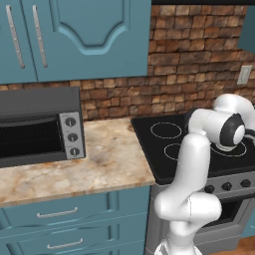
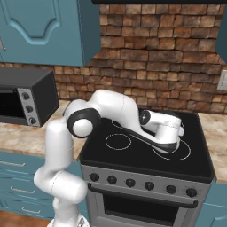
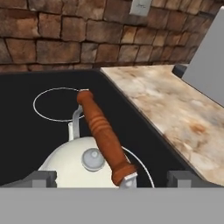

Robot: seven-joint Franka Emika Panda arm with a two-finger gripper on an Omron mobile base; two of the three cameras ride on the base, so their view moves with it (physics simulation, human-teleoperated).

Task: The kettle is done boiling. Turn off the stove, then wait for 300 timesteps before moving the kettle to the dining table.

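Note:
The kettle (image 3: 72,164) is white and round, with a lid knob (image 3: 92,158) and a brown-orange handle (image 3: 103,133) arching over it. It sits on a front ring burner of the stove (image 3: 26,131), right below my gripper (image 3: 113,179). The gripper is open, with its fingertips (image 3: 43,178) standing wide on either side of the kettle and nothing between them touching. From the right base view, my hand (image 2: 166,127) hovers low over the front right burner of the stove (image 2: 133,155) and covers the kettle. The black knobs (image 2: 130,182) line the steel front. The dining table is out of view.
A grey toaster oven (image 1: 40,127) stands on the marbled wall counter (image 1: 104,164) left of the stove. More counter (image 3: 175,109) lies right of the stove, with a grey object (image 3: 210,61) on it. The brick wall (image 2: 155,53) with an outlet (image 3: 140,6) is close behind.

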